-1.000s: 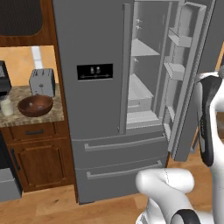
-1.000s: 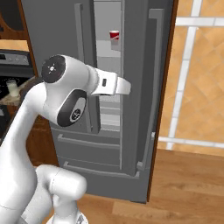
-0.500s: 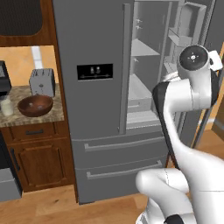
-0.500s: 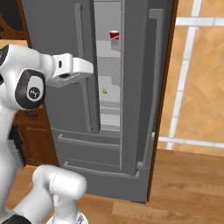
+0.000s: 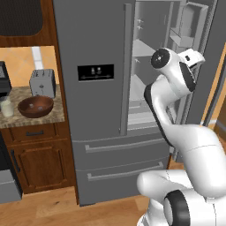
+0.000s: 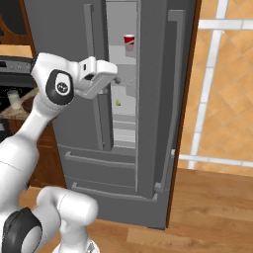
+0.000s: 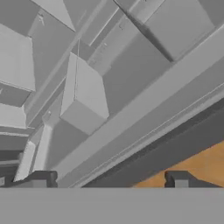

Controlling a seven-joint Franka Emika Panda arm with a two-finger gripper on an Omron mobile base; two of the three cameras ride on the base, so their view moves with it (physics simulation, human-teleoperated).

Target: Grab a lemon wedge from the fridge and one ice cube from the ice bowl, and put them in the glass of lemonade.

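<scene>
The grey fridge (image 5: 92,44) stands with its right door swung open. On a middle shelf inside lies the tiny yellow-green lemon wedge (image 6: 118,103). My gripper (image 6: 116,79) is raised in front of the opening, just above and left of the wedge and apart from it. In the hand view my gripper (image 7: 109,180) is open, its tips wide apart with nothing between them. The dark reddish-brown ice bowl (image 5: 35,107) sits on the counter to the left, with the glass of lemonade (image 5: 6,107) beside it. The ice cube is hidden inside the bowl.
A red cup (image 6: 129,40) stands on an upper fridge shelf. A toaster (image 5: 43,82) sits behind the bowl. The open door (image 6: 170,99) with its bins is to the right of the arm, and wooden floor (image 6: 212,197) lies beyond it.
The arm has shifted a little at the fridge opening. The jaws have opened from shut to wide.
</scene>
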